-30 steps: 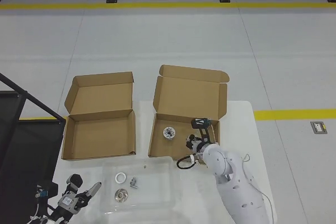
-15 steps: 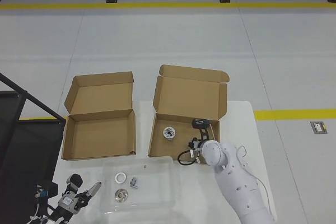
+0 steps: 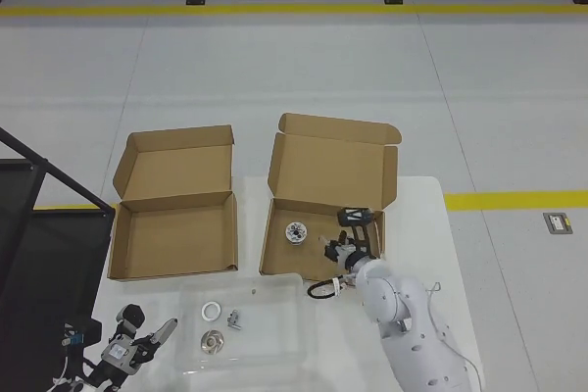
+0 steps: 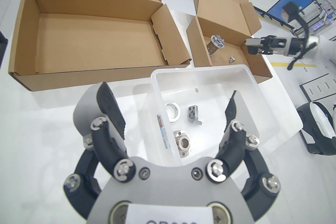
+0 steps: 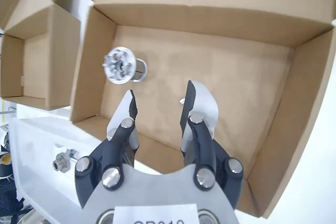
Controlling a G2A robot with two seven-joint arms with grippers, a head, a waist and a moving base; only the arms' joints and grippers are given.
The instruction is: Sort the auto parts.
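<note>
Three machined metal parts, a flanged bushing (image 4: 182,142), a pale ring (image 4: 172,110) and a small angled bracket (image 4: 193,114), are lying close together but apart on the floor of a clear plastic tray (image 4: 199,68) at the table's (image 3: 416,245) near edge. Two more are sitting in the right-hand carton (image 3: 309,257) just beyond it: a studded hub (image 5: 119,68) standing upright near the left wall, and a small metal piece (image 4: 231,59) towards the middle of the floor.

All look rigid and dense for their size, with smooth faces likely to slip. The bushing seems best pinched across its flange, the ring across its outer edge, the bracket by its flat sides and the hub around its barrel.

The right gripper (image 5: 160,97) is hanging over that carton with its jaws parted and nothing between them. The left gripper (image 4: 169,93) is waiting spread wide and empty just outside the tray's near-left corner. The left-hand carton (image 3: 176,240) is standing open beside the other.

The left wrist camera is catching the right gripper side-on, clear of the carton floor, and is picking out the small piece plainly. From above that piece is too small to tell, and in the right wrist camera one finger is half covering it.
</note>
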